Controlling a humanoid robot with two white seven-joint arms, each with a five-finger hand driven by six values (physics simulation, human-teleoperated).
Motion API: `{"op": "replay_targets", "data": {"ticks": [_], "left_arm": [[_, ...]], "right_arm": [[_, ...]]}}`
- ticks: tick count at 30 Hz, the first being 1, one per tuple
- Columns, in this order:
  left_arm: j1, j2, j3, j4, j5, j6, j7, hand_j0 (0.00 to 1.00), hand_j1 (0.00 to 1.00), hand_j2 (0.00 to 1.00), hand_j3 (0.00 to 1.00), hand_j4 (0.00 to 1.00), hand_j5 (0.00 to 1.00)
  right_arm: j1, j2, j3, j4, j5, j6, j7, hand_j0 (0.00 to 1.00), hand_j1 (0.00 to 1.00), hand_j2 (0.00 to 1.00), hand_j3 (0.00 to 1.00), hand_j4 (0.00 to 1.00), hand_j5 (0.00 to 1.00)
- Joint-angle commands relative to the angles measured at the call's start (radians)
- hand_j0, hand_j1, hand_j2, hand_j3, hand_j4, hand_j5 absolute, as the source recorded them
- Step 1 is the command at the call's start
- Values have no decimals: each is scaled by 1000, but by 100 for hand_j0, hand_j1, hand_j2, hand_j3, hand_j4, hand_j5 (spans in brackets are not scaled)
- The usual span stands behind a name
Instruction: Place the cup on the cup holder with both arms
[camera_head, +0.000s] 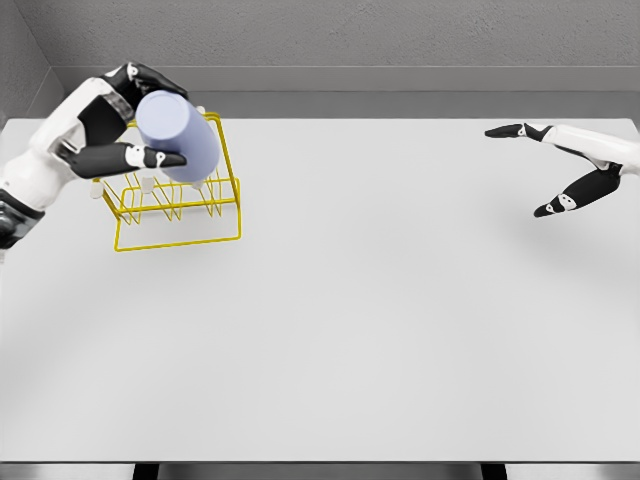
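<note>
A pale lavender cup (180, 135) is tilted over the yellow wire cup holder (178, 228) at the table's far left. My left hand (140, 115) is shut on the cup, with the thumb along its near side and the fingers over its top end. The cup's lower end sits among the rack's upper wires; whether it rests on a peg is hidden. My right hand (545, 170) hovers at the far right edge, fingers spread and holding nothing, far from the rack.
The white table (380, 330) stretches from the rack to the right edge. A grey wall runs along the back, close behind the rack.
</note>
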Motion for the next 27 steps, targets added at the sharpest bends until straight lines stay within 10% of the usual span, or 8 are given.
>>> {"op": "replay_targets", "data": {"ticks": [1,27], "left_arm": [[0,-15,-5,2,4,5,-1,41,41,41,41,41,41],[41,-5,-5,37,-12,7,-9,42,42,42,42,42,42]], "right_arm": [[0,-1,-1,-1,-8,2,0,100,100,100,100,100,100],[0,1,-1,-1,-8,2,0,100,100,100,100,100,100]]}}
